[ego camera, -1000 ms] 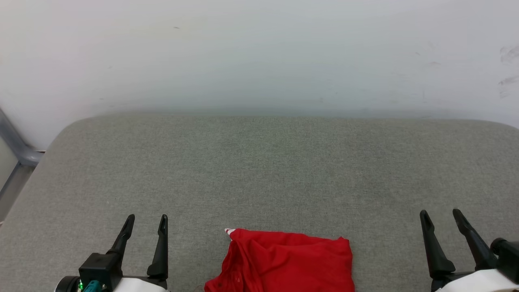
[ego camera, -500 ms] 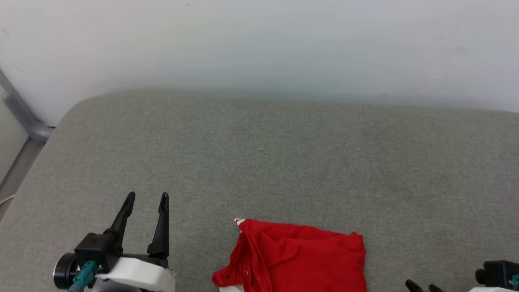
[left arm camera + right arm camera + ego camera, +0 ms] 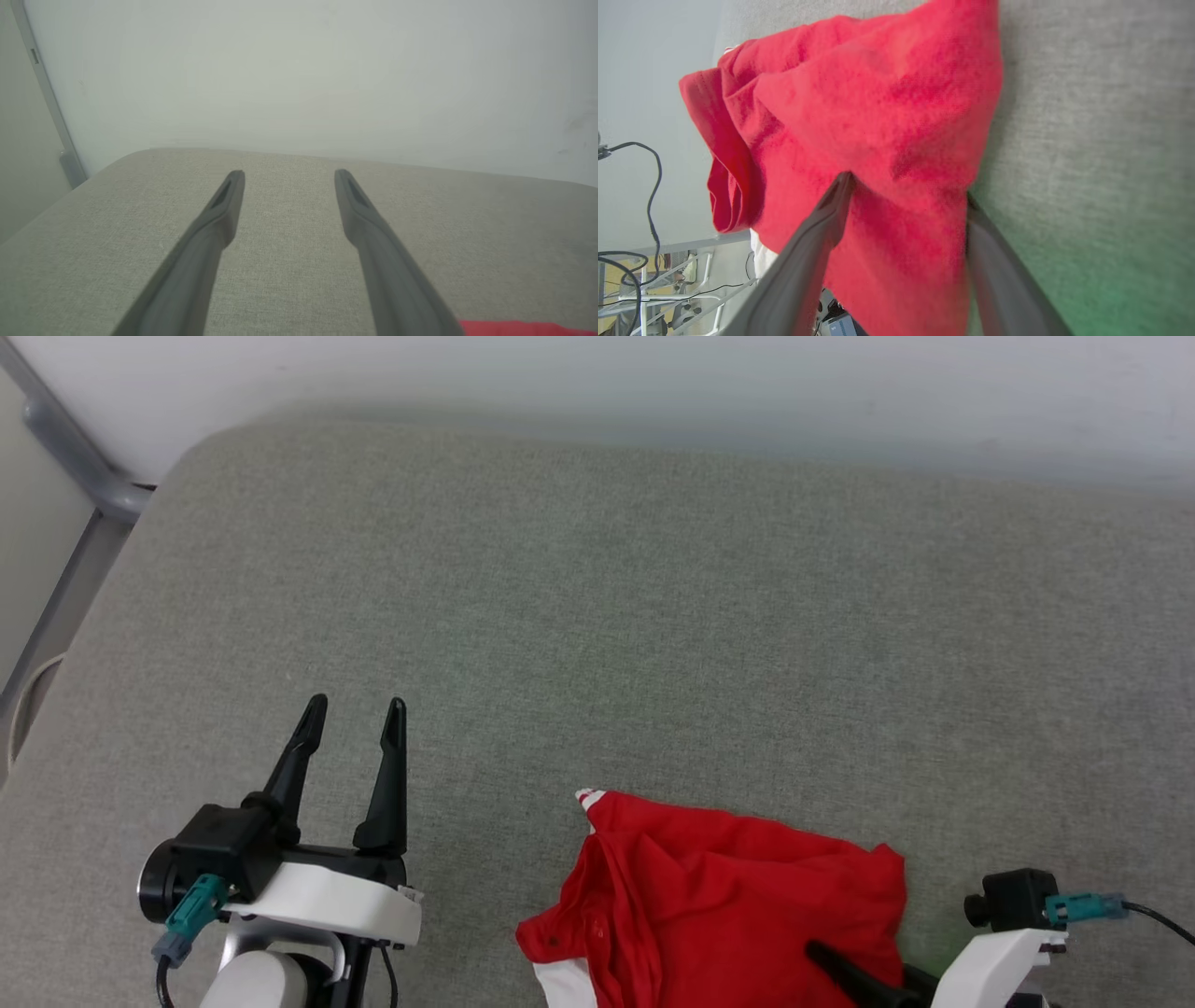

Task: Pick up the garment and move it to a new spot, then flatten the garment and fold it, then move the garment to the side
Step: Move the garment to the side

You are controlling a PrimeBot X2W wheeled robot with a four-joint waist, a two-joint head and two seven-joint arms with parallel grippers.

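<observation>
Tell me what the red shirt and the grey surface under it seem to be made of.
Red shirt: soft matte knit cloth, perhaps cotton or polyester; it creases and folds limply.
Grey surface: matte woven upholstery fabric, likely padded; fine weave grain, rounded corner.

Left pincer (image 3: 357, 703) and right pincer (image 3: 906, 186) both stand spread wide.

Grey fabric cushion (image 3: 653, 616) (rounded corner), plain pale wall (image 3: 653, 373) behind, grey metal rail (image 3: 70, 446) at left
</observation>
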